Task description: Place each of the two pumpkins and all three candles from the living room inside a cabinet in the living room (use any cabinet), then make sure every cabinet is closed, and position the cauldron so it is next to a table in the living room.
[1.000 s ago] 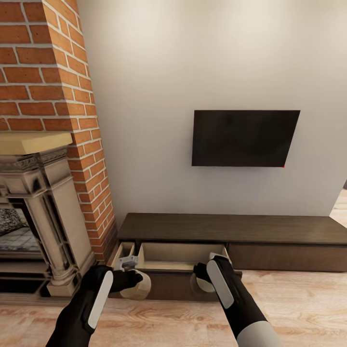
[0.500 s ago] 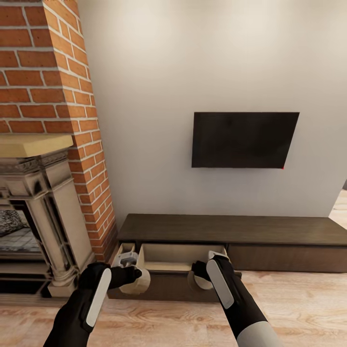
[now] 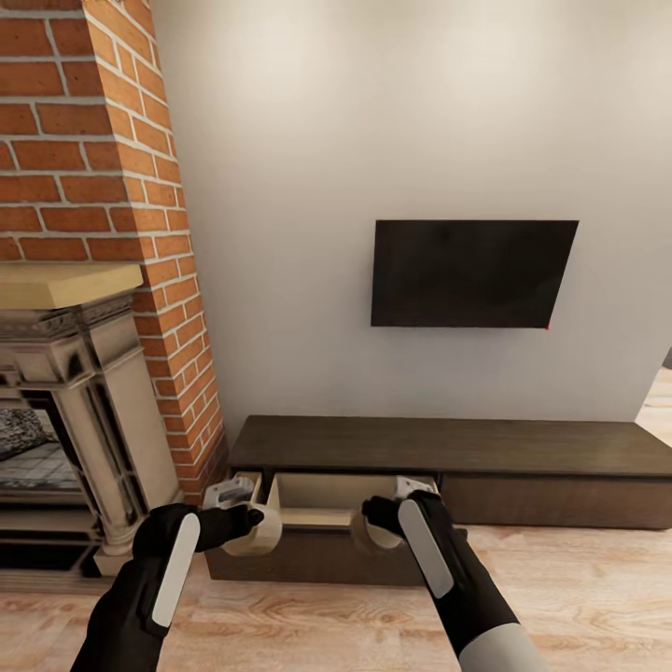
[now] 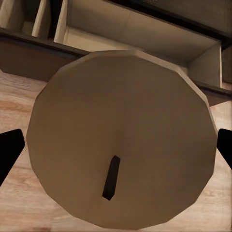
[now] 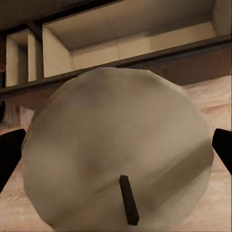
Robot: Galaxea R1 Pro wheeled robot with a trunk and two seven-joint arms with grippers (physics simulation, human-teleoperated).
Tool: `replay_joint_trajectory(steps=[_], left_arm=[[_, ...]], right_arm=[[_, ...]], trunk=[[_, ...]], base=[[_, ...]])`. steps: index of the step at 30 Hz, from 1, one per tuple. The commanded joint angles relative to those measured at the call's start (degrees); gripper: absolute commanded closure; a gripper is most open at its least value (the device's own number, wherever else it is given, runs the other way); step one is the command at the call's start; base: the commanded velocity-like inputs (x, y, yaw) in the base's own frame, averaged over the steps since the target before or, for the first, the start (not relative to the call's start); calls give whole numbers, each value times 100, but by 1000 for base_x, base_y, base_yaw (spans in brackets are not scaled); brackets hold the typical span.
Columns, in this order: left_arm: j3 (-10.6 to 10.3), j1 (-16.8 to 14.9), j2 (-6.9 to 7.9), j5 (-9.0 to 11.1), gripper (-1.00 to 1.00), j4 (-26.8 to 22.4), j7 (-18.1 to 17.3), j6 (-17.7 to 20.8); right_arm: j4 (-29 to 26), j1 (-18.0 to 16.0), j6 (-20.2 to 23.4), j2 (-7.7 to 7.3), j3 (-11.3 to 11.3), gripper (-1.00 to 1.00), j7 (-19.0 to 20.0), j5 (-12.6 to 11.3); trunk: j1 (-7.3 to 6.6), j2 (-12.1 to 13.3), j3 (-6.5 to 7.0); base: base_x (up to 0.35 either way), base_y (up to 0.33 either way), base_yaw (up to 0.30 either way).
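Stubby beige candle (image 4: pixel 121 145) clamped in left jaws, paler candle (image 5: pixel 116 154) in right jaws; open pale-lined dark cabinet (image 3: pixel 327 499) just beyond both.

Both black arms reach forward and low from the robot's trunk, white panels showing along the forearms. The left gripper (image 3: pixel 245 518) is clamped around a candle (image 4: pixel 121 145), fingertips at either side. The right gripper (image 3: pixel 378 518) grips a second candle (image 5: pixel 118 150) the same way, level with the left.
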Motion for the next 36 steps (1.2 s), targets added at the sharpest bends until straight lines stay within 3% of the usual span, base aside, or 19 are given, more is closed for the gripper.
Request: replay_joint_trajectory(steps=[1, 7, 30, 36], left_arm=[[5, 0, -1, 14, 100, -2, 0, -1], [-31, 0, 7, 21, 100, -1, -1, -10], [-44, 0, 21, 26, 100, 0, -1, -11], [-51, 0, -12, 13, 100, 55, 5, -25]], right_arm=[[-129, 20, 15, 0, -5, 100, 90, 13], [-454, 71, 11, 0, -15, 100, 349, 7], [-413, 73, 14, 0, -78, 100, 362, -4], [59, 43, 7, 0, -82, 100, 309, 23]], trunk=[[0, 0, -1], [0, 0, -1], [0, 0, -1], [0, 0, -1]], base=[[0, 0, 0], [139, 0, 0], [323, 0, 0], [325, 0, 0]])
